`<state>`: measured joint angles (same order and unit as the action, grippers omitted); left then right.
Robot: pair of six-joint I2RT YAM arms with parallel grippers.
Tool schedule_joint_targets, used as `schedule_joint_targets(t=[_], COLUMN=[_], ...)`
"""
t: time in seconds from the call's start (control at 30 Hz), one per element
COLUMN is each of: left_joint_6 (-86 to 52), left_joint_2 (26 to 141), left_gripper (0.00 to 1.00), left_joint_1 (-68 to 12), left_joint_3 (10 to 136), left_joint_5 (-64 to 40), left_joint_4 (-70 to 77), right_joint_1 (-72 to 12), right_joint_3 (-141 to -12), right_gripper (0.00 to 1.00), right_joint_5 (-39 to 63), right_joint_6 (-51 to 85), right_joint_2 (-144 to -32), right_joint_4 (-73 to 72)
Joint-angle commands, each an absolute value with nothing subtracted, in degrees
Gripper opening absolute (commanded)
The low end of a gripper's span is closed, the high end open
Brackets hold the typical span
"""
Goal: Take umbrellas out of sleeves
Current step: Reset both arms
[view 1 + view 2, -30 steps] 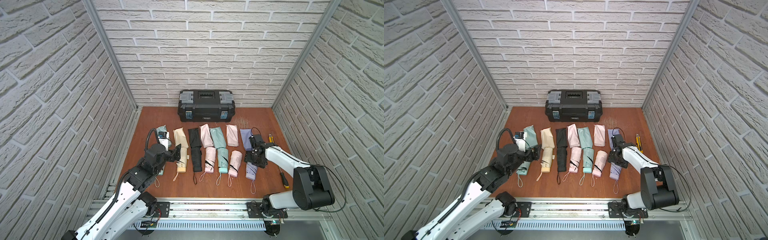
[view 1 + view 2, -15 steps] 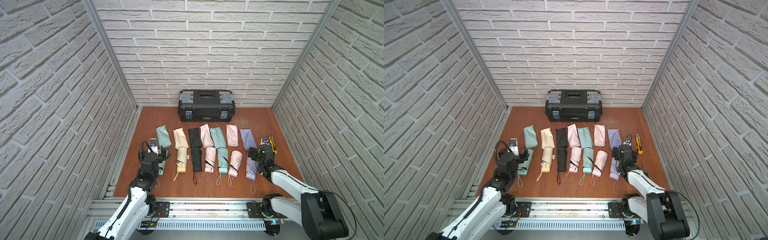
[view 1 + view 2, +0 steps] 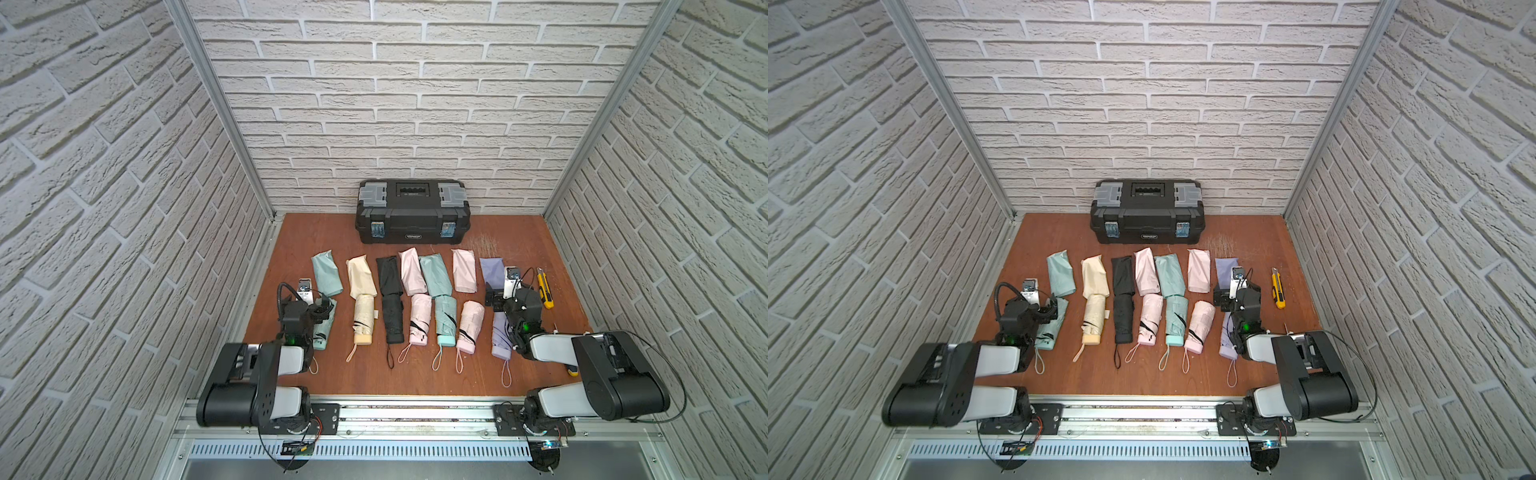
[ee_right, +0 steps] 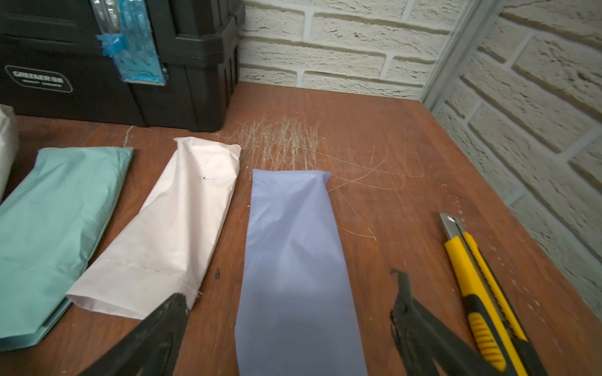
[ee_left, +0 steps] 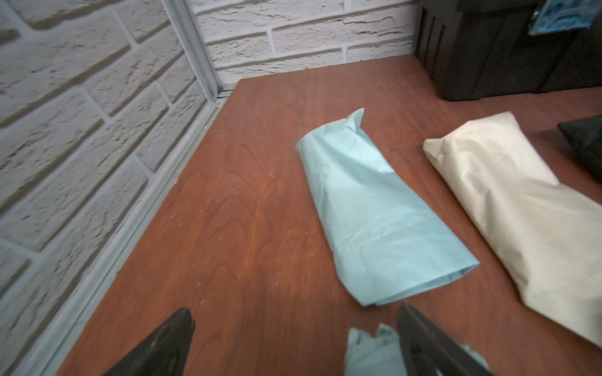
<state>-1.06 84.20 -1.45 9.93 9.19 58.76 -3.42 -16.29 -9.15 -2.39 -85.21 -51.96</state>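
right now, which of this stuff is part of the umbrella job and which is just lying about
Part of the job: seven folded umbrellas; seven flat sleeves behind them.
Lying about: black toolbox; yellow utility knife.

Just ahead of my left gripper (image 5: pixel 294 311) lies the end sleeve (image 5: pixel 374 208); the end umbrella (image 3: pixel 1050 328) lies under that gripper and runs back toward my arm. From my right gripper (image 4: pixel 288 286) the last sleeve (image 4: pixel 293 254) runs straight ahead, with the utility knife (image 4: pixel 482 293) just to the right. Between the two grippers lie the other sleeves (image 3: pixel 434 274), each with an umbrella (image 3: pixel 444 322) just in front of it, nearer me. Beyond them all, the toolbox (image 3: pixel 411 212) stands at the far edge of the table (image 3: pixel 332 232).
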Motion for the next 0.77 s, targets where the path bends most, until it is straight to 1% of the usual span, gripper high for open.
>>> schedule_joint_targets(t=[0.0,0.03,0.07,0.1,0.17,0.2,0.43,0.6,0.73], left_joint_6=[-1.12,-1.64,-1.92,-1.66,-3.47,-5.00,-5.27,-5.36,-5.31], left_joint_2=[90.81,91.98,89.83,89.21,89.44,89.89,89.83,89.78,89.76], left_gripper=[0.98,0.98,0.98,0.98,0.98,0.98,0.98,0.98,0.98], left_joint_1=[-0.08,0.46,0.97,1.55,4.61,6.01,6.49,6.50,6.48], left_joint_3=[12.72,13.31,14.49,17.11,21.23,22.50,22.41,22.32,22.24], left_joint_5=[5.25,4.71,3.57,1.08,-4.44,-6.26,-6.44,-6.42,-6.46], left_joint_4=[71.42,71.99,66.60,60.50,52.90,51.60,51.58,51.76,51.78], right_joint_1=[-3.37,-3.26,-3.26,-2.81,-2.41,-2.38,-2.29,-0.79,-0.79], right_joint_3=[-19.25,-20.74,-22.04,-23.41,-23.54,-23.68,-23.51,-24.20,-24.07], right_gripper=[0.99,0.99,0.99,0.99,0.99,0.99,0.99,0.99,0.99], right_joint_5=[-8.42,-8.51,-9.71,-9.74,-9.03,-8.94,-8.70,-5.65,-6.15], right_joint_6=[-3.36,-3.22,-2.84,-2.01,-1.85,-1.85,-1.80,-1.14,-1.01], right_joint_2=[-84.80,-85.89,-86.97,-86.18,-86.79,-86.13,-86.14,-87.19,-86.27], right_joint_4=[-50.44,-49.80,-48.90,-44.85,-45.79,-44.67,-44.86,-44.96,-44.12])
